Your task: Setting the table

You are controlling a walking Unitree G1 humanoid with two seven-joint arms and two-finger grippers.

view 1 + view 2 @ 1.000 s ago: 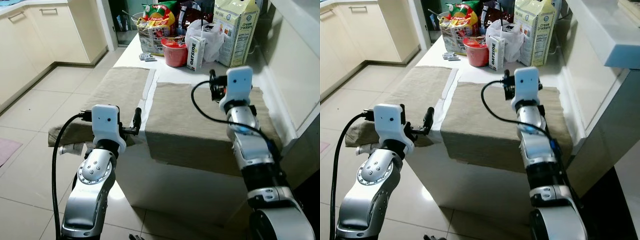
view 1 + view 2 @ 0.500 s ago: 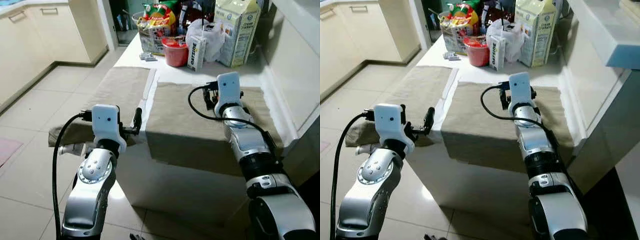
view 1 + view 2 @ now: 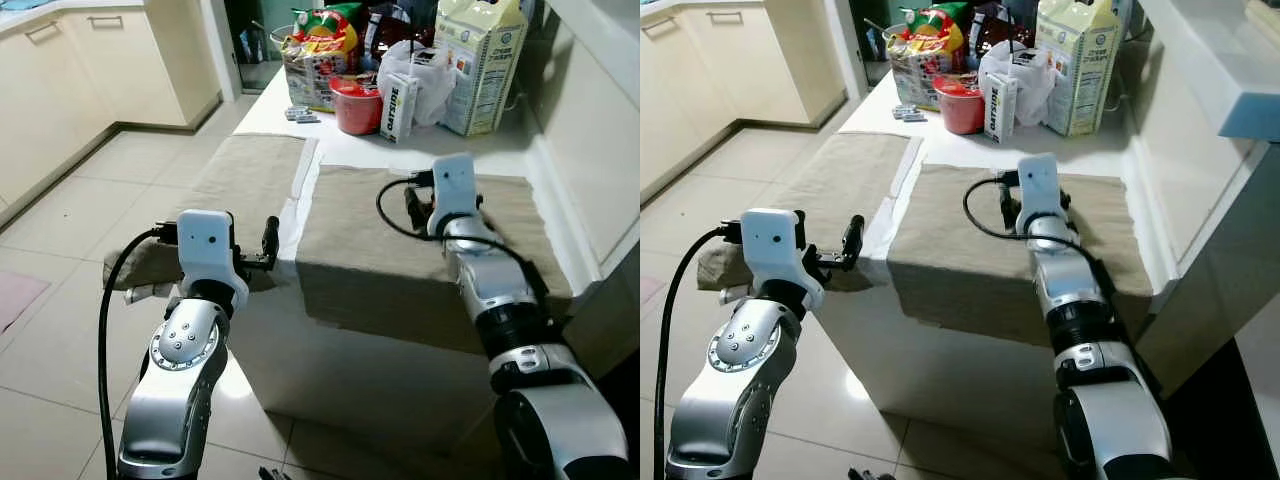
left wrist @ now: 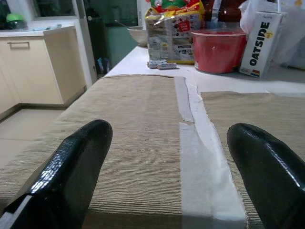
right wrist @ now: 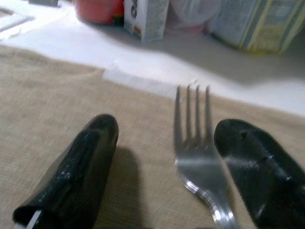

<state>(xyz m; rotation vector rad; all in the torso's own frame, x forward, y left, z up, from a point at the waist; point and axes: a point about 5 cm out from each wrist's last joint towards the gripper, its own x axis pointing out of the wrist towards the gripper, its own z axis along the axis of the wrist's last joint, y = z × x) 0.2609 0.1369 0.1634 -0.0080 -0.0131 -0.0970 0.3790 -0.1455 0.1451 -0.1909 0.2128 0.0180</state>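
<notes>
Right gripper (image 5: 162,176): low over the right placemat (image 3: 370,235), fingers spread wide apart. In the right wrist view one black finger (image 5: 76,176) rests on the cloth and the other (image 5: 259,167) sits just beside the fork.
Fork (image 5: 198,157): silver, lying between the right gripper's fingers, close against one of them, tines pointing away from the wrist toward the bare white strip of table (image 3: 350,150). Whether that finger touches the handle cannot be told. The fork lies on the right placemat, near its far edge.
Left gripper (image 4: 167,167): held at the near edge of the table, fingers wide apart, nothing between them. The left placemat (image 4: 128,124) stretches ahead of it.
Placemats: two beige woven cloths side by side, a narrow white gap of table between them, directly ahead of the left gripper's opening.
Beyond both grippers: a red bowl (image 3: 355,103), an Oatside carton (image 3: 396,103), a white plastic bag (image 3: 425,75), a cream crackers box (image 3: 482,62) and a snack bag (image 3: 318,55), clustered at the far end of the table.
Floor (image 3: 60,250): pale tiles, to the left gripper's outer side.
</notes>
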